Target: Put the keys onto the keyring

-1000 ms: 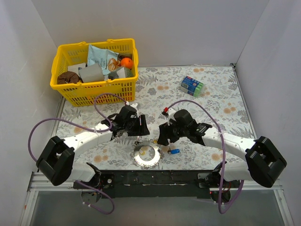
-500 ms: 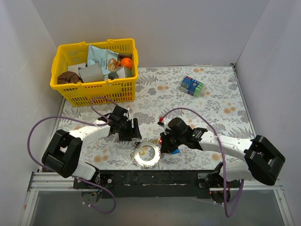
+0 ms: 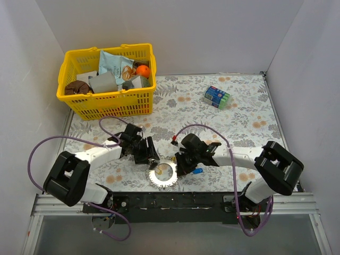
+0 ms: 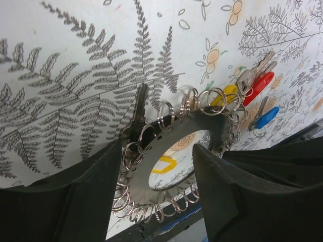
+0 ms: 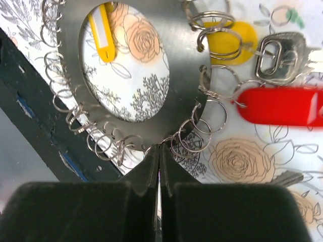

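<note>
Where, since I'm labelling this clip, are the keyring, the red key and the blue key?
keyring (image 5: 187,80), right wrist view, flat band right of its hole.
red key (image 5: 282,107), right wrist view, its plastic head.
blue key (image 4: 266,117), left wrist view, its plastic head.

Red key (image 5: 282,106), yellow basket (image 3: 106,103), fern-and-flower table (image 3: 239,122)

Plain white walls (image 3: 212,32) enclose a table (image 3: 244,111) with a floral-print top under even light.
</note>
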### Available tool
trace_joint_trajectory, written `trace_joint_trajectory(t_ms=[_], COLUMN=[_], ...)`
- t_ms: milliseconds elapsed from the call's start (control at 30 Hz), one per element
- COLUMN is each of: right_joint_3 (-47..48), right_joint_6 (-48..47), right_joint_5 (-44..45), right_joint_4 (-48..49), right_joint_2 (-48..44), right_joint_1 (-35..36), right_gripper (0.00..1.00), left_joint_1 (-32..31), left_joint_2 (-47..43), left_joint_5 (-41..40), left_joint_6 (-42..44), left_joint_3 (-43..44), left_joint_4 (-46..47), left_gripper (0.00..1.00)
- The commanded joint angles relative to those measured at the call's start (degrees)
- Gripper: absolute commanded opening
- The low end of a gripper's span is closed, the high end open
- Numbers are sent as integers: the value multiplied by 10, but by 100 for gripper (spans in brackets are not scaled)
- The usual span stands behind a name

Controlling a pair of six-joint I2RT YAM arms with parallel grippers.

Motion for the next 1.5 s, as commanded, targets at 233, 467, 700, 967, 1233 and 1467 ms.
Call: trace_joint_trajectory(t_ms=[233,467,700,967,1233,1467], right_joint_3=[108,143,184,200,203,197], right_joint_6=[-81,-122,-144,-157,-162,-156], right_joint_5=[95,101,112,121,102,40], right_joint_4=[-65,-72,-80,-107,-101,-55], right_joint_2=[65,94,122,81,35,29], right_joint_1=[-24,-49,-61,-71,-70,-64], right_gripper=[4,4,4,14,43,61], left_joint_1=[-2,-37,-130,-139,-134,-19], left_joint_2=[-61,-58,-17,-64,-91,-132], left_joint_5=[15,19,19,-118,-178,-77], left_joint_6=[-55,-84,-134,-83,-53,-52], left_joint_3=[-62,-67,-53,50,109,16], left_joint_4=[-11,5,43,-88,-135,-52], left_gripper=[48,46,46,71,83,80])
